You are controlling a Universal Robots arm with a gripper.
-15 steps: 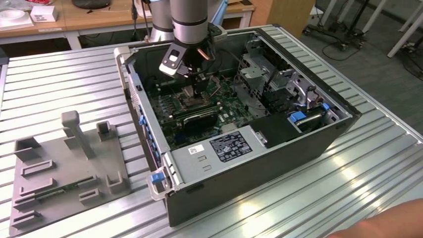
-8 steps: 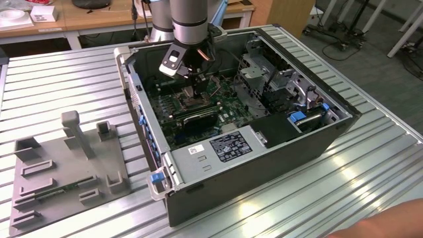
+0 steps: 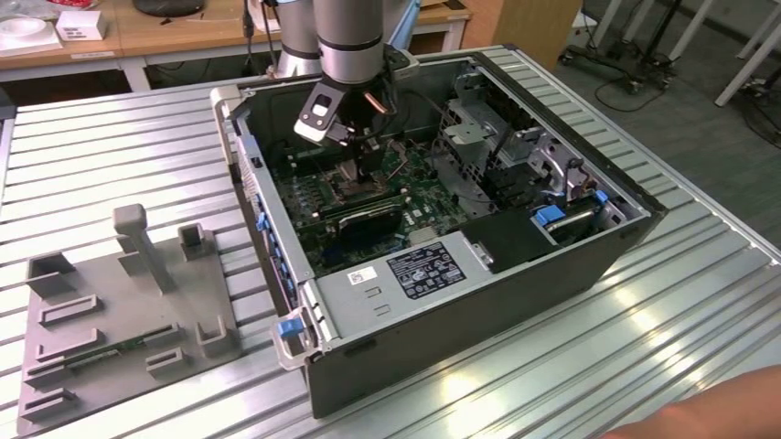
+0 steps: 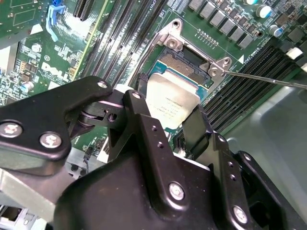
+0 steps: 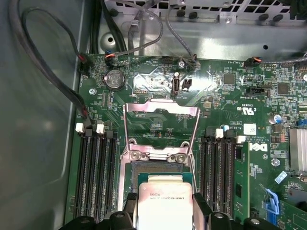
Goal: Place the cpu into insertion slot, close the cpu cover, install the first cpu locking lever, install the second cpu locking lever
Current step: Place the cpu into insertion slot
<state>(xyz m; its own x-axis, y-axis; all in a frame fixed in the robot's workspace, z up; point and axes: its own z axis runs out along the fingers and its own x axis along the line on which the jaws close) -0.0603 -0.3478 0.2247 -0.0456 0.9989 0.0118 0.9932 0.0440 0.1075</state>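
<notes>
- A ribbed silver metal surface carries a grey plastic fixture tray on the exterior view's left.
- An open black computer case lies mid-surface.
- Inside the case, the black gripper clamps the small silver-grey square cpu over the dark square insertion slot.
- The steel-framed cpu cover stands raised.
</notes>
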